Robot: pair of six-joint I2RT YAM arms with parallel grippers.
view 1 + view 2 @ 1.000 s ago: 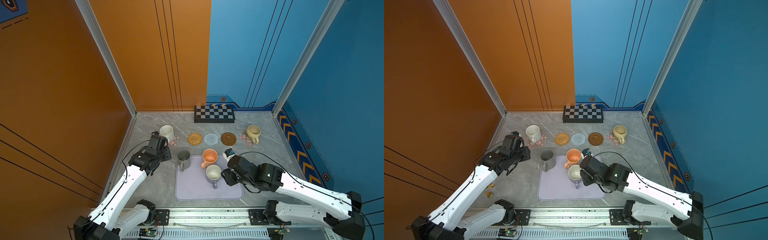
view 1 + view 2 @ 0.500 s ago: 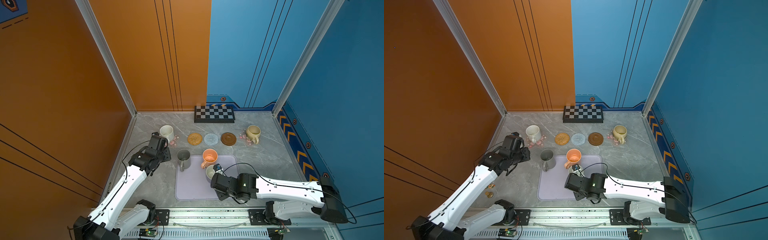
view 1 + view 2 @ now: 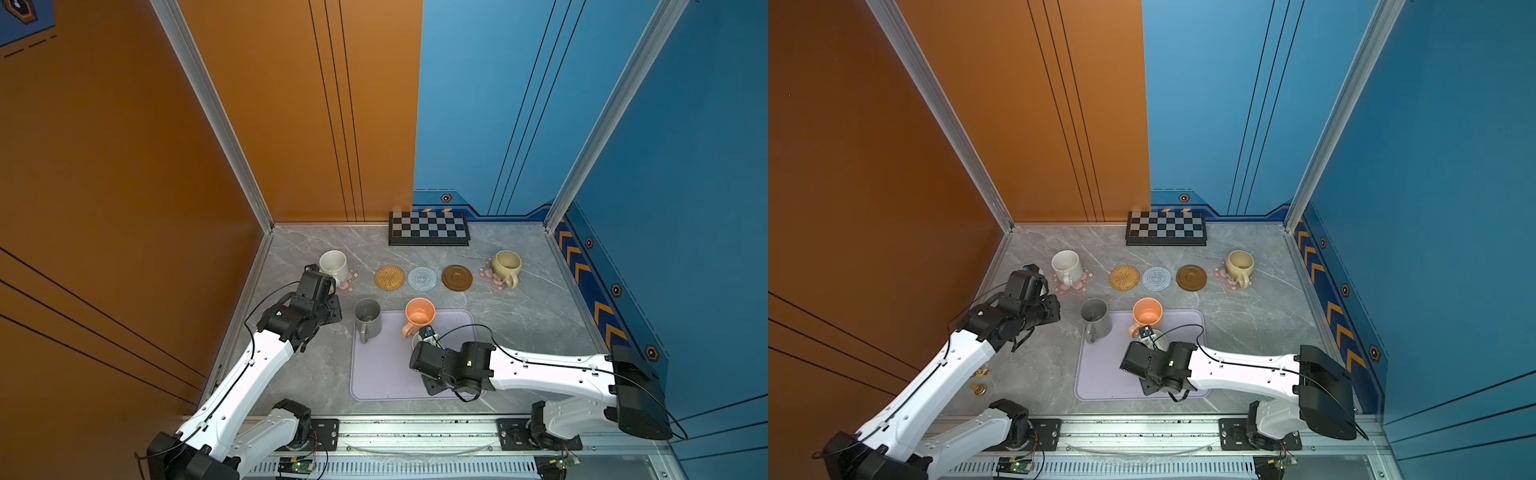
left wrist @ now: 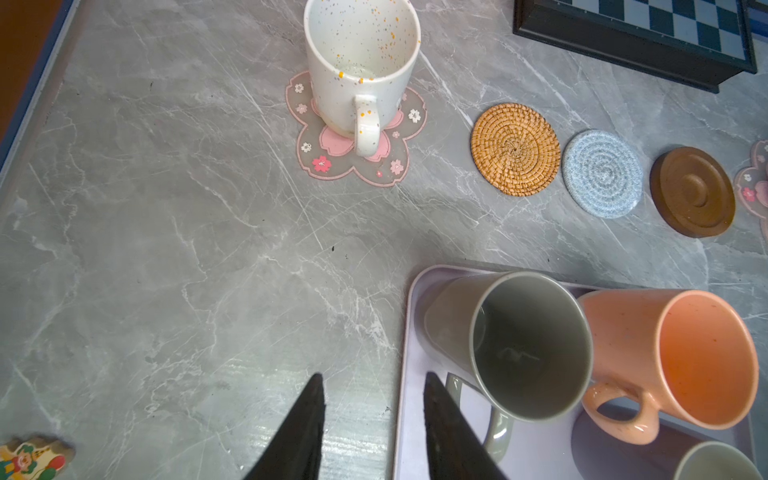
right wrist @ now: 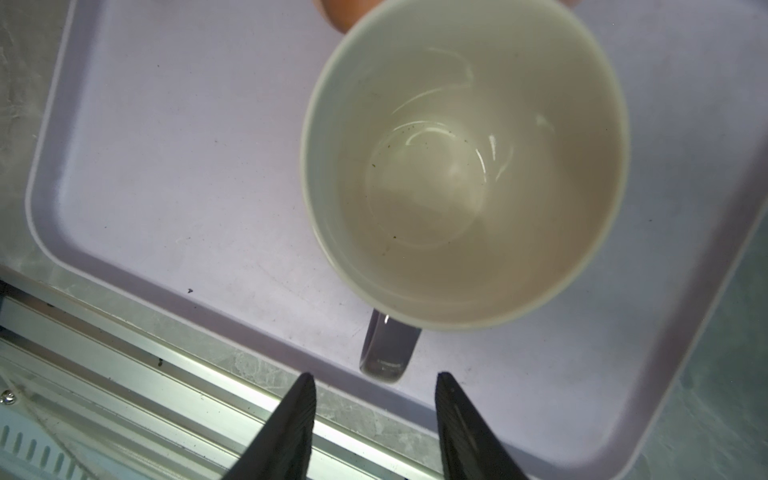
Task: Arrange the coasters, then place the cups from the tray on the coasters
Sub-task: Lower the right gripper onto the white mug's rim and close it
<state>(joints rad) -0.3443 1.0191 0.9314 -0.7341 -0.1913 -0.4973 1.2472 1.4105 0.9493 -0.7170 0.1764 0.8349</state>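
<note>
Grey marble surface (image 3: 540,316) carries the lavender tray (image 3: 374,374), where the lavender mug (image 5: 461,166), orange mug (image 3: 419,313) and grey mug (image 3: 368,318) stand. Just short of the lavender mug's handle hovers the right pincer (image 5: 375,376), fingers apart; the left pincer (image 4: 374,376), likewise apart and empty, hangs over the tray's edge beside the grey mug.

Orange wall (image 3: 291,104), blue wall (image 3: 498,104), marble tabletop (image 3: 540,299)

The tray (image 5: 166,166) lies bare beside the lavender mug (image 5: 461,166), whose far side the orange mug (image 3: 419,312) crowds.
</note>
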